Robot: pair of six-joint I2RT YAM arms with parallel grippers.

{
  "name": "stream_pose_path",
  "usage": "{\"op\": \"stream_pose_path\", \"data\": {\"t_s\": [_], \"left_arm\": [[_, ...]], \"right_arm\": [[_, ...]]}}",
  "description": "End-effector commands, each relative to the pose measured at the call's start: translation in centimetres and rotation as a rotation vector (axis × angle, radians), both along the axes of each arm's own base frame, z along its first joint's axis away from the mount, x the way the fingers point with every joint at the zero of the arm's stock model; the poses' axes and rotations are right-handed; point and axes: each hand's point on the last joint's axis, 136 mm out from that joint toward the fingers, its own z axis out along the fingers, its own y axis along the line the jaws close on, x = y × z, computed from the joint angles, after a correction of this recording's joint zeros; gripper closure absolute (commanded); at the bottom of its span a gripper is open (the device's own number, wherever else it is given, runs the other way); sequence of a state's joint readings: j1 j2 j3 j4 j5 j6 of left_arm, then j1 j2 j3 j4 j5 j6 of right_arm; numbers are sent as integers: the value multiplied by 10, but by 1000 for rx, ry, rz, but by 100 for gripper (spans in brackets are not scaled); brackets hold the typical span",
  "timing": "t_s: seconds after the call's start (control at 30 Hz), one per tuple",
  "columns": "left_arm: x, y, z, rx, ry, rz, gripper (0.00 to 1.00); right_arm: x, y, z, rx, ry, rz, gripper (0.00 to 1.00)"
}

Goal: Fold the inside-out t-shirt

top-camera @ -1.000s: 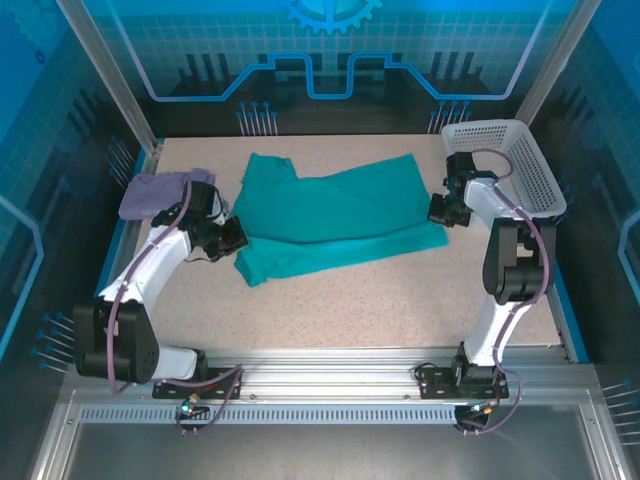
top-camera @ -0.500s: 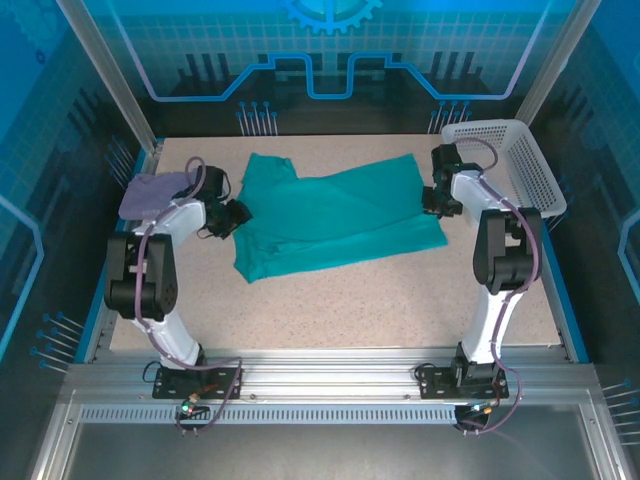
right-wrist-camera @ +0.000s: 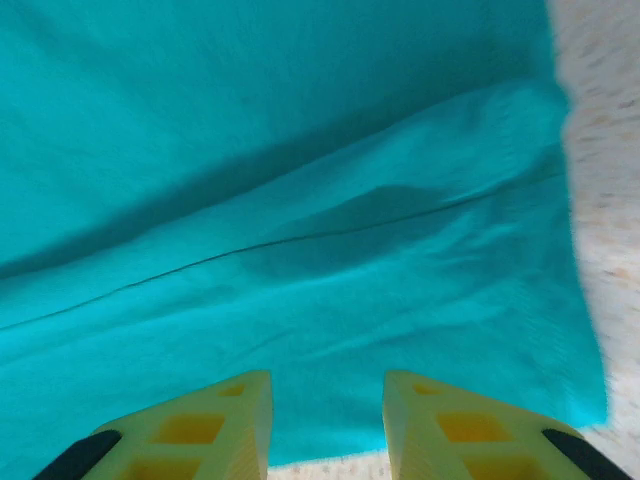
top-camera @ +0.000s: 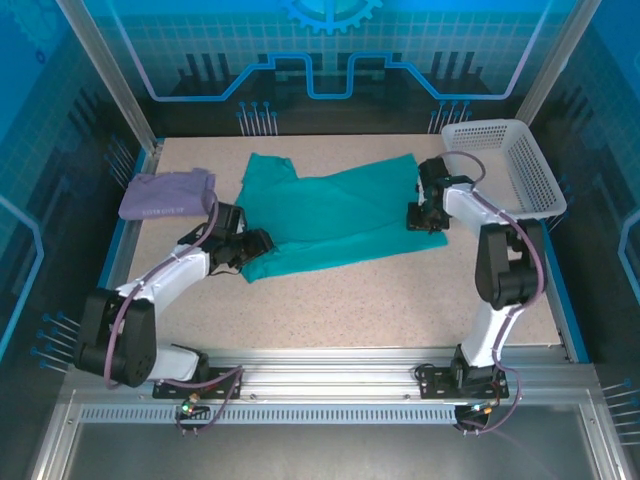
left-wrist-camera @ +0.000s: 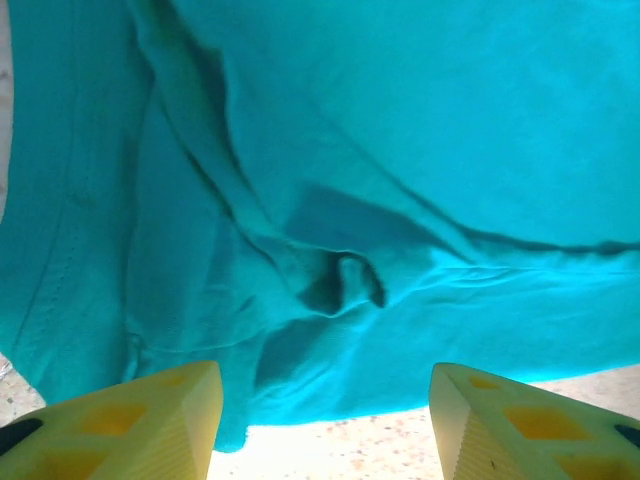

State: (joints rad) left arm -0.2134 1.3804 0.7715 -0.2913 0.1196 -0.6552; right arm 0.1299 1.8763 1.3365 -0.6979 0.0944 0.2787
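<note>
Overhead, the inside-out t-shirt (top-camera: 335, 220) lies spread across the far middle of the counter (top-camera: 380, 300). It is doubled over itself, so the lower layer is mostly hidden, and the neck is hard to make out. From above, both claws are dark and too small for their fingers to be read.

The left wrist view cuts off the yellow fingers (left-wrist-camera: 150, 415) at the bottom edge. The left claw (left-wrist-camera: 325, 385) stands released, wide apart and empty, above wrinkled cloth with a small pucker near the hem. The right wrist view is blurred. There the right claw (right-wrist-camera: 327, 385) is also released, with a narrower gap and nothing in it, over the shirt's corner, with speckled counter at the right.

The left arm stretches low and diagonally from its base, and its claw (top-camera: 258, 245) is at the shirt's near left corner. The right arm rises with its elbow high and bends back leftward, and its claw (top-camera: 420, 222) is on the shirt's right edge, near the white basket (top-camera: 520, 170). A lavender garment (top-camera: 165, 195) lies folded at the far left, apart from the shirt.
</note>
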Motion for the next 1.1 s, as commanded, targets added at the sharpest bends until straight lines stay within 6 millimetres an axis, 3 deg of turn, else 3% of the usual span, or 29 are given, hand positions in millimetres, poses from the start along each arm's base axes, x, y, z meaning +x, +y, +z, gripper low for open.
{"op": "stream_pose_path", "data": {"t_s": [0.0,0.13,0.3,0.4,0.5,0.57,0.6,0.67,0.77,0.83,0.93,1.07], "left_arm": [[3,-9,-8,-26,4,-57,42],[3,-11,-32,-14,72,-88,43],[-17,8,-57,71,144,-71,43],[-31,7,-49,56,138,-85,43],[-47,3,-33,19,119,-121,42],[-51,5,-22,23,94,-121,41],[-51,8,-17,32,74,-110,41],[-50,9,-11,26,54,-100,41],[-47,-11,-3,-104,44,-117,44],[-43,-28,-2,-225,29,-118,49],[-36,-28,-13,-264,50,-87,61],[-33,-10,-32,-275,87,-11,72]], "right_arm": [[-12,-1,-22,11,120,18,67],[-25,-16,-35,-59,195,15,69],[-52,-33,-43,-152,298,16,72],[-74,-39,-40,-186,333,0,74],[-90,-52,-25,-245,304,-32,75],[-86,-52,-5,-254,220,-38,76],[-77,-43,9,-246,137,-8,76],[-58,-4,37,-185,-53,136,75],[-51,105,69,56,-295,518,65],[-51,162,84,133,-392,688,57],[-53,231,87,225,-430,861,52],[-59,298,68,302,-415,1016,43]]}}
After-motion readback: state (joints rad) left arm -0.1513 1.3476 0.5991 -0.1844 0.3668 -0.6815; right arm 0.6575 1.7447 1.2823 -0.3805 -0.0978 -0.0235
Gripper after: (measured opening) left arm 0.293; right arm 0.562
